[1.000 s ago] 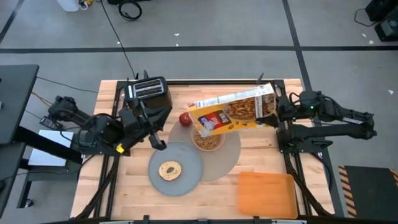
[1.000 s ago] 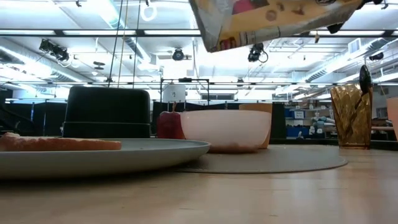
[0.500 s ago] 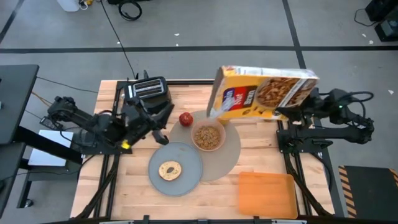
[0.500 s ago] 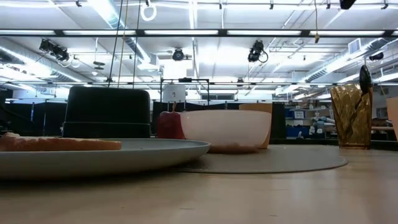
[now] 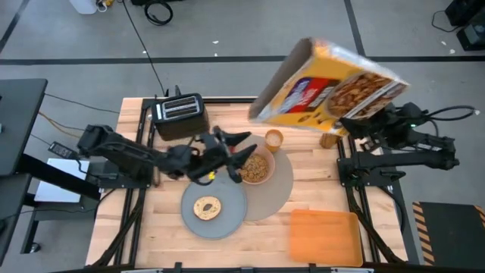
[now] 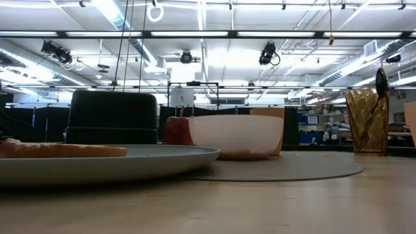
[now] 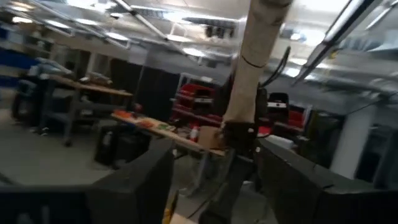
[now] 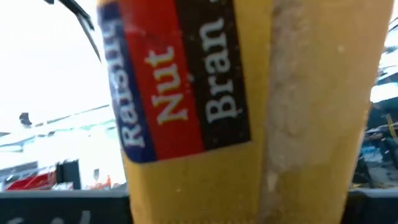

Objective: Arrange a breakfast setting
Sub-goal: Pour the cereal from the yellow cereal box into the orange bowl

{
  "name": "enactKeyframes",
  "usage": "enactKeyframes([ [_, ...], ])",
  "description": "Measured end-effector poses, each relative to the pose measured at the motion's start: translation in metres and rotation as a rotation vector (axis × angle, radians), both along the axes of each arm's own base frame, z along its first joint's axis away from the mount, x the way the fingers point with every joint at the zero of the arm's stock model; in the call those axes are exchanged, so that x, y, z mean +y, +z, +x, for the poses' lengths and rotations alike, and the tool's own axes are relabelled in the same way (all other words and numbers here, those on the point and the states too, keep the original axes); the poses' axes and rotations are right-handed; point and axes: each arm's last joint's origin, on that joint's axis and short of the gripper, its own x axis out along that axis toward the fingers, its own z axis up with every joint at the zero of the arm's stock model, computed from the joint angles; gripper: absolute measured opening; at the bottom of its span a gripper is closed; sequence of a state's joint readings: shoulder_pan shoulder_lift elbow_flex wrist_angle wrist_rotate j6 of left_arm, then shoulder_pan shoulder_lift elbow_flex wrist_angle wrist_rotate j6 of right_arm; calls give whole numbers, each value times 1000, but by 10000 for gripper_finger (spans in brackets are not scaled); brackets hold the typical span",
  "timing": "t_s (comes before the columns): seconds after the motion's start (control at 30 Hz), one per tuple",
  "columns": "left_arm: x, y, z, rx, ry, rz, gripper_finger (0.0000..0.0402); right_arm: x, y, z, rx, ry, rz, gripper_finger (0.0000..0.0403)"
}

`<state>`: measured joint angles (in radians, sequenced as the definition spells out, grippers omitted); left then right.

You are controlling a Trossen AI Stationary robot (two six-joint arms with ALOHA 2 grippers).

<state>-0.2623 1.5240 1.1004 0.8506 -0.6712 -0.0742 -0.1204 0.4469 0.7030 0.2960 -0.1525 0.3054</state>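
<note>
the right gripper point(image 5: 362, 125) is up in the air over the back right part of the table point(image 5: 318, 227). it is closed on a yellow cereal box point(image 5: 326, 82), which is lifted high and tilted. in the right wrist view the box fills almost the whole picture.

the left gripper point(image 5: 236, 148) reaches in over the middle of the table, just beside the pink bowl point(image 5: 255, 168). its two fingers are spread apart and hold nothing. it seems to sit right above where the red apple point(image 6: 177, 130) is, but from above the apple is hidden, so i cannot be sure.

the bowl sits on the big round mat point(image 5: 282, 182) and has cereal in it. in the low view the apple stands just beside the bowl, to the right of the black toaster point(image 5: 179, 115). the grey plate point(image 5: 231, 212) lies partly on the mat, with the bagel point(image 5: 206, 207) on it. the small orange cup point(image 5: 273, 138) stands at the back edge of the mat. a flat orange board point(image 5: 324, 236) lies at the front right.
</note>
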Motion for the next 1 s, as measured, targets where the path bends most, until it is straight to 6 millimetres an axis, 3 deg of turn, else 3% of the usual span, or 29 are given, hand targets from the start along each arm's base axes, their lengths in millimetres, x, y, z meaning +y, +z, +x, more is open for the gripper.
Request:
enactKeyframes([
  [0.2,14,-6,27,-101,-69,71,268,-5,2,40,-29,10,-3,151],
  [0.47,40,24,42,-189,-38,108,270,-10,-3,83,-102,3,-2,151],
  [0.87,55,51,42,-289,-148,169,268,-11,-16,114,-102,4,7,151],
  [1.0,55,55,42,-309,-153,163,236,-7,-16,115,-105,14,-1,151],
])
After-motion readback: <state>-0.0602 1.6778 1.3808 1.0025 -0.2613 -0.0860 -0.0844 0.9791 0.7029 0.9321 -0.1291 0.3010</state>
